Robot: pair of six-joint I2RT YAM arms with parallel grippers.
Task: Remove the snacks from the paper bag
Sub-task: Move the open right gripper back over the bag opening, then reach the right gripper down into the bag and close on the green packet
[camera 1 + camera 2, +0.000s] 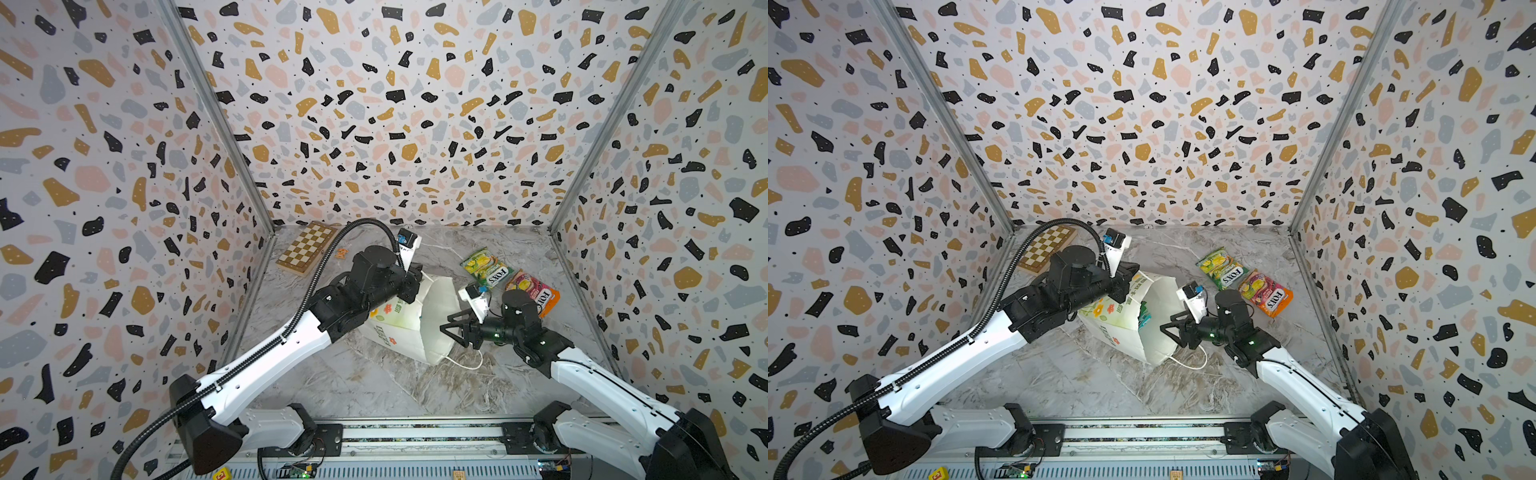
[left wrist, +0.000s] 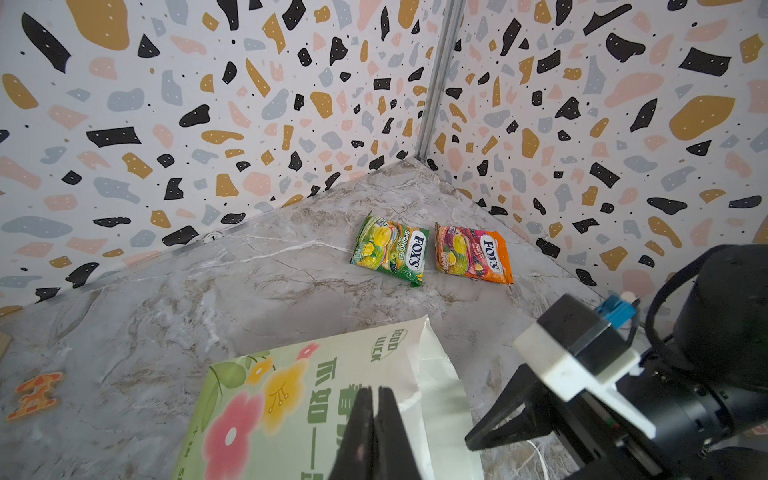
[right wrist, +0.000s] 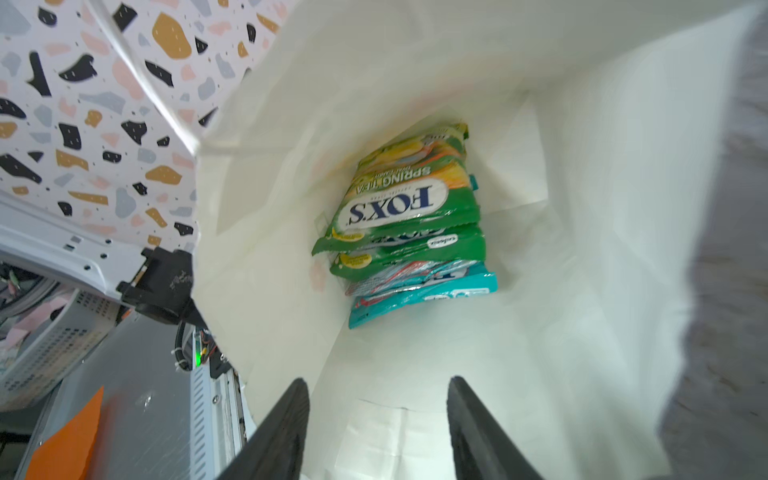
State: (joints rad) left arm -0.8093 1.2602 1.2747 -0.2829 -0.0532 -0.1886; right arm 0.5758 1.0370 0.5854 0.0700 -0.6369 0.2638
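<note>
The white paper bag (image 1: 388, 322) (image 1: 1117, 320) lies tilted on its side on the marble floor, mouth toward the right. My left gripper (image 2: 376, 390) (image 1: 409, 286) is shut on the bag's flowered upper wall (image 2: 291, 395) near the rim. My right gripper (image 3: 378, 380) (image 1: 446, 326) (image 1: 1166, 324) is open at the mouth, pointing in, holding nothing. Deep inside the bag (image 3: 582, 208) is a stack of snacks: green packets (image 3: 407, 199) over teal ones (image 3: 424, 291). A green snack (image 1: 484, 268) (image 2: 390, 249) and a pink-orange snack (image 1: 534, 291) (image 2: 473, 253) lie on the floor at the back right.
A wooden chessboard (image 1: 307, 247) lies in the back left corner, with a small orange scrap (image 1: 340, 252) (image 2: 35, 395) beside it. The bag's white cord handle (image 1: 465, 361) trails on the floor under my right gripper. Patterned walls close in three sides.
</note>
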